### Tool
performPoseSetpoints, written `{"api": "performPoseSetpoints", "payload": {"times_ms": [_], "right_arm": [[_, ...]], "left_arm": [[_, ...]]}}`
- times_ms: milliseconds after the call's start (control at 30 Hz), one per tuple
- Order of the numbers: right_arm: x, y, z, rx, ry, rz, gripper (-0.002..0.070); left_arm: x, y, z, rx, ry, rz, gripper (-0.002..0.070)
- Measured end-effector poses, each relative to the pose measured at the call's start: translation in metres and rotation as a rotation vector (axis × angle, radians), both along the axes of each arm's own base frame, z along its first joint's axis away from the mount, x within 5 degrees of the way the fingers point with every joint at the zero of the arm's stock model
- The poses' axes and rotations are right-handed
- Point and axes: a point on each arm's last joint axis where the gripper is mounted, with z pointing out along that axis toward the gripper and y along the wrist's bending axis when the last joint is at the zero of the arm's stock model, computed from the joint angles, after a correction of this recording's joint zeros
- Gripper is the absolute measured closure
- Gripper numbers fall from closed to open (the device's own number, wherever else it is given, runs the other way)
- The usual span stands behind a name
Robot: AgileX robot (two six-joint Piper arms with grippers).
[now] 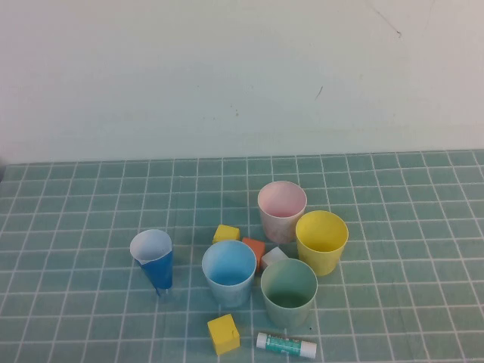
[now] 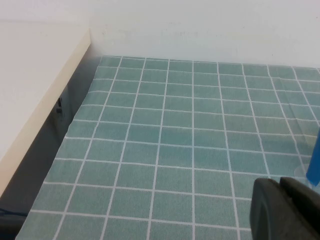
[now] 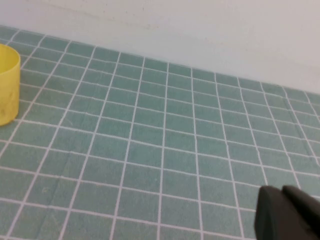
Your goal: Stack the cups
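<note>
- All four cups stand upright on the green tiled mat [image 1: 91,227], mouths up, long axes vertical, none nested in another.
- The pink cup [image 1: 281,210] is farthest back; the yellow cup [image 1: 321,241] sits just beside it toward the robot's right, their rims almost touching.
- The light blue cup [image 1: 228,273] and the pale green cup [image 1: 288,293] stand nearer the robot, side by side, green on the right.
- Between the four cups lie small blocks — a yellow block [image 1: 225,233], an orange block [image 1: 254,250] and a white block [image 1: 274,256].
- Another yellow cube [image 1: 223,333] and a glue stick [image 1: 286,345], lying on its side, rest at the near edge.
- A narrow dark-blue cone cup [image 1: 153,262], white inside, stands upright to the left, apart from the group.
- Neither arm appears in the high view.
- The left gripper [image 2: 280,207] hangs high over bare mat near the mat's left edge; only a dark corner of it shows, and it is shut, holding nothing.
- The right gripper [image 3: 285,212] hovers over bare mat, well to the side of the yellow cup — it is likewise shut, holding nothing.
</note>
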Motion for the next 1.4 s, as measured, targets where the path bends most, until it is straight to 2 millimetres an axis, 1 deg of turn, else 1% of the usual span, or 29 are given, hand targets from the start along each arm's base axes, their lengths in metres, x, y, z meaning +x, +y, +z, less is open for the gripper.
{"api": "performPoseSetpoints", "payload": {"times_ms": [800, 1033, 1200, 1267, 1300, 1367, 1400], "right_arm": [[-0.0001, 0.0, -0.0002, 0.0, 0.002, 0.0, 0.0679], [-0.0001, 0.0, -0.0002, 0.0, 0.002, 0.0, 0.0679], [-0.0001, 0.0, -0.0002, 0.0, 0.002, 0.0, 0.0679], [-0.0001, 0.0, -0.0002, 0.0, 0.002, 0.0, 0.0679], [-0.0001, 0.0, -0.0002, 0.0, 0.002, 0.0, 0.0679], [-0.0001, 0.0, -0.0002, 0.0, 0.002, 0.0, 0.0679], [-0.0001, 0.0, -0.0002, 0.0, 0.002, 0.0, 0.0679]], "left_arm": [[0.0, 0.0, 0.0, -0.003, 0.0, 0.001, 0.0678], [-0.0001, 0.0041, 0.0, 0.123, 0.003, 0.012, 0.0678], [-0.0001, 0.0047, 0.0001, 0.143, 0.003, 0.013, 0.0678], [0.0, 0.0038, 0.0004, 0.117, -0.001, 0.011, 0.0678], [0.0003, 0.0025, 0.0004, 0.078, -0.009, 0.006, 0.0678], [0.001, -0.0007, 0.0019, -0.031, -0.034, 0.0, 0.0678], [0.0013, -0.0034, 0.0031, -0.148, -0.049, -0.001, 0.0678]]}}
